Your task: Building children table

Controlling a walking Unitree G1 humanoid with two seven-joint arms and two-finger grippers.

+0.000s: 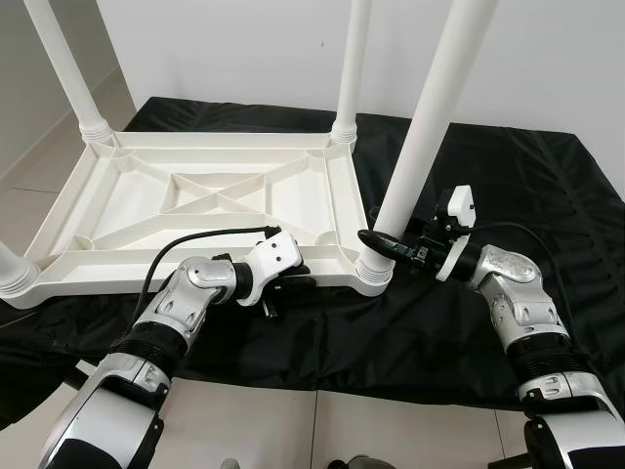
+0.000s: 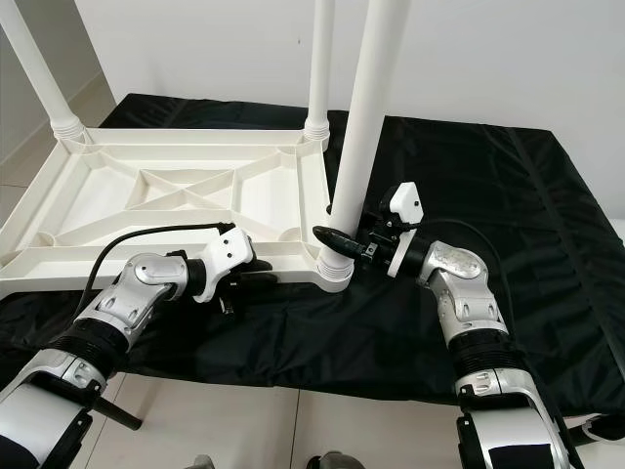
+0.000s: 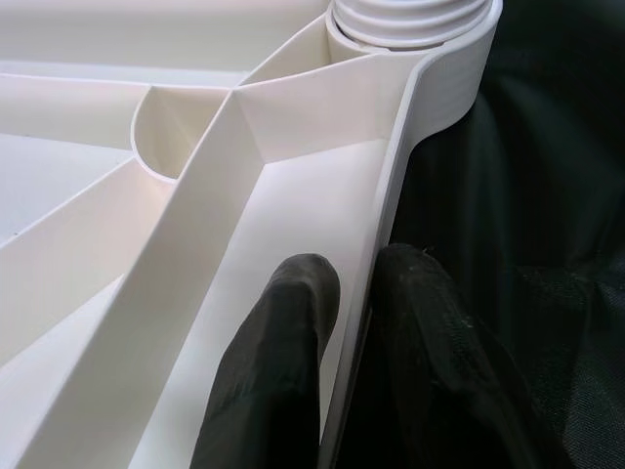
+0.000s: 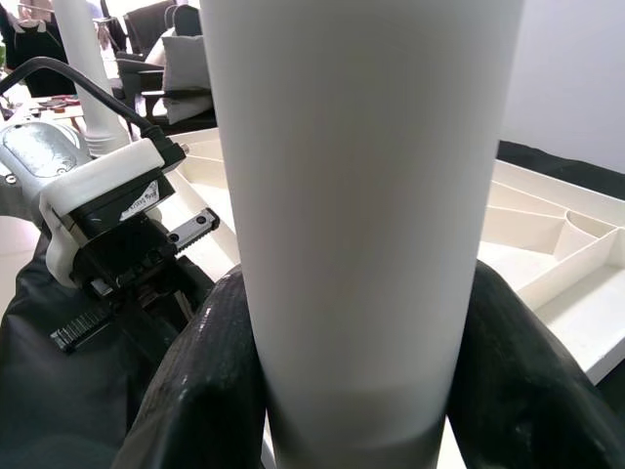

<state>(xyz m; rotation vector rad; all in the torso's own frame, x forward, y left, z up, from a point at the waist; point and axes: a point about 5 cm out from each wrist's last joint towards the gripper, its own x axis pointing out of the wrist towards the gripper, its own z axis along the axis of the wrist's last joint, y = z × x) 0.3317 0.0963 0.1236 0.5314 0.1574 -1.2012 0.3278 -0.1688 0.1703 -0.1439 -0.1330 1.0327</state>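
Upturned white plastic tabletop point(image 1: 210, 200) lying underside up on a black cloth point(image 1: 508, 195) spread over a table, ribs and cross-bracing showing; white legs standing up from its corner sockets, among them the far right leg point(image 1: 350, 73) and the far left leg point(image 1: 66, 70). Near right leg point(image 1: 422, 137) rising tilted from the near right corner socket point(image 1: 371, 271); right gripper point(image 1: 383, 243) closed around this leg just above the socket, black fingers point(image 4: 210, 391) pressed against either side of the white tube. Left gripper point(image 1: 291, 283) at the near long rim of the tabletop, left of that socket; fingers point(image 3: 278, 381) pinched narrow on the thin rim wall, one inside the frame, one outside against the cloth. Pale tiled floor point(image 1: 322, 425) in front.
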